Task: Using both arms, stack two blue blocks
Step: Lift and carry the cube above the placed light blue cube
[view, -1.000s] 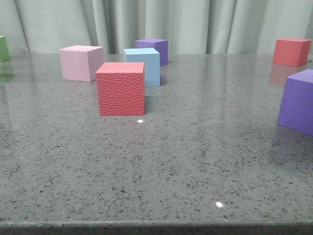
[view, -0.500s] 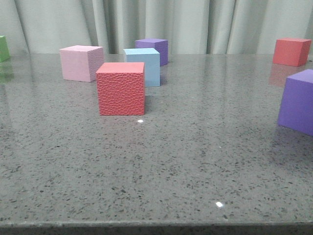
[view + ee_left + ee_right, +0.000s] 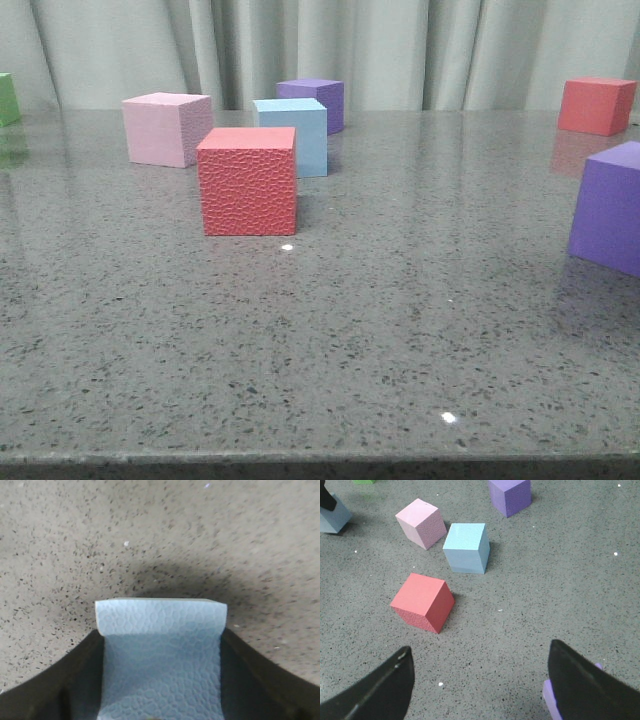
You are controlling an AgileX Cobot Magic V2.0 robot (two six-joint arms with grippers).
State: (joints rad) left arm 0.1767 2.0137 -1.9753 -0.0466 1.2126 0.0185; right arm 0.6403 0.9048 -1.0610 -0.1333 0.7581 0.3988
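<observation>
One pale blue block (image 3: pixel 293 135) rests on the grey table behind a red block; the right wrist view shows it as well (image 3: pixel 466 546). My left gripper (image 3: pixel 160 680) is shut on the other blue block (image 3: pixel 160 645), its dark fingers (image 3: pixel 75 680) pressed against both sides. That held block (image 3: pixel 332 516) shows at the corner of the right wrist view, close over the table; whether it touches I cannot tell. My right gripper (image 3: pixel 480 685) hangs open above bare table, nearer me than the red block. Neither gripper appears in the front view.
A textured red block (image 3: pixel 247 180), a pink block (image 3: pixel 165 128) and a purple block (image 3: pixel 315 100) crowd round the free blue block. Another purple block (image 3: pixel 608 205) sits at the right, beside my right fingers. A red block (image 3: pixel 596 105) and a green block (image 3: pixel 6 98) stand far back.
</observation>
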